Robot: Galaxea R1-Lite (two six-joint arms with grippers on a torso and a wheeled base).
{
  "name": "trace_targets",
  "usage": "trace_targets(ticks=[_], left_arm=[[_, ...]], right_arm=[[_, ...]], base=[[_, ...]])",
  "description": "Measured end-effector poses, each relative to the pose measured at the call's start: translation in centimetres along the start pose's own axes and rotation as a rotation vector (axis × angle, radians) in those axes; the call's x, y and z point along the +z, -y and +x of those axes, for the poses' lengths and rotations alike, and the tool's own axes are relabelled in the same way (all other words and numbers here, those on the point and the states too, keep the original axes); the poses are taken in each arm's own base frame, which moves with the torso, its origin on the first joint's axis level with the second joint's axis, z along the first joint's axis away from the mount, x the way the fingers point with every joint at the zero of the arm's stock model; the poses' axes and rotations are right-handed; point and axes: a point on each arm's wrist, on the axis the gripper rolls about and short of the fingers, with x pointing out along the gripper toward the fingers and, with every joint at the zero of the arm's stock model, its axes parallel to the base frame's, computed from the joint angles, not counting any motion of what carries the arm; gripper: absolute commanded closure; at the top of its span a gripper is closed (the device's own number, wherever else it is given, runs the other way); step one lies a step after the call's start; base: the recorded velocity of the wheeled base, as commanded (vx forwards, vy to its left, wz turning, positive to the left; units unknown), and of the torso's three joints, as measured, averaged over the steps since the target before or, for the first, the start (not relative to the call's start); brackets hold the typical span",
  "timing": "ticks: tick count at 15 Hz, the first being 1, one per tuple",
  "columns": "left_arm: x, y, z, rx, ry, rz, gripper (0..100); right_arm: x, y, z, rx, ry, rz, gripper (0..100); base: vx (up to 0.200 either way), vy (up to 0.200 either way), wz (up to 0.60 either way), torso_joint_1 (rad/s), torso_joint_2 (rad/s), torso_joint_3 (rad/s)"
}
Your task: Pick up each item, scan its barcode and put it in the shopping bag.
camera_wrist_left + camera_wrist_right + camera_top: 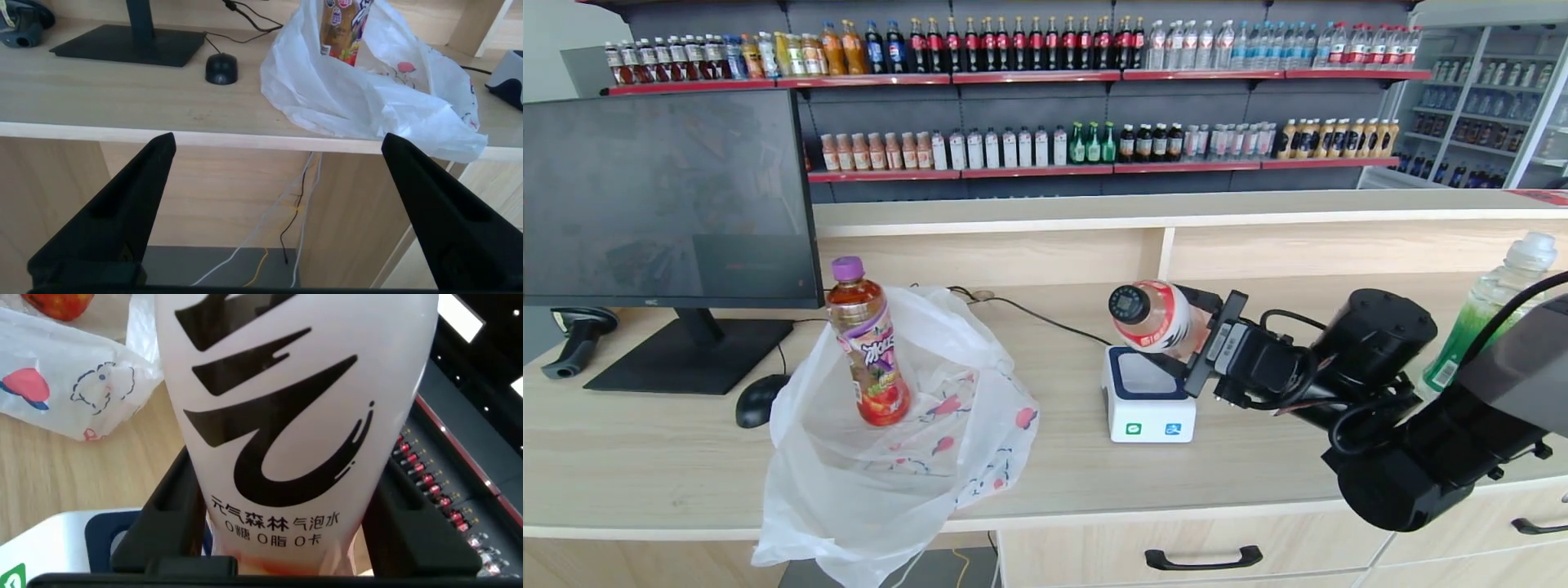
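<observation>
My right gripper (1188,331) is shut on a white bottle (1156,314) with a dark cap and red band, held on its side just above the white barcode scanner (1147,400). In the right wrist view the bottle (286,392) sits between the black fingers (163,506), with the scanner (49,547) below. A white plastic shopping bag (890,457) lies open at the counter's front edge, and a purple-capped tea bottle (866,351) stands in it. My left gripper (278,143) is open, below and in front of the counter edge, facing the bag (384,90).
A green-labelled bottle (1486,310) stands at the right of the counter (645,465). At the left are a monitor (662,196), a mouse (760,400) and a handheld scanner (576,339). Cables hang under the counter (286,229). Drink shelves fill the back wall.
</observation>
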Motion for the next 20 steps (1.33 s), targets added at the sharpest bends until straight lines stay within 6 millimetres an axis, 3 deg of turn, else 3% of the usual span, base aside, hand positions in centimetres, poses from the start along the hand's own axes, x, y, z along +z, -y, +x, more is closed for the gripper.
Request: trace_targets(ticks=[10, 20], left_arm=[[0.0, 0.0, 0.0, 0.000, 0.000, 0.002, 0], [0.0, 0.0, 0.0, 0.000, -0.002, 0.002, 0]], right_arm=[[-1.3, -1.0, 0.2, 0.064, 0.029, -0.007, 100], [-1.5, -0.7, 0.4, 0.053, 0.029, -0.008, 100]], base=[[0.000, 0.000, 0.00, 0.000, 0.00, 0.000], [0.000, 0.000, 0.00, 0.000, 0.00, 0.000]])
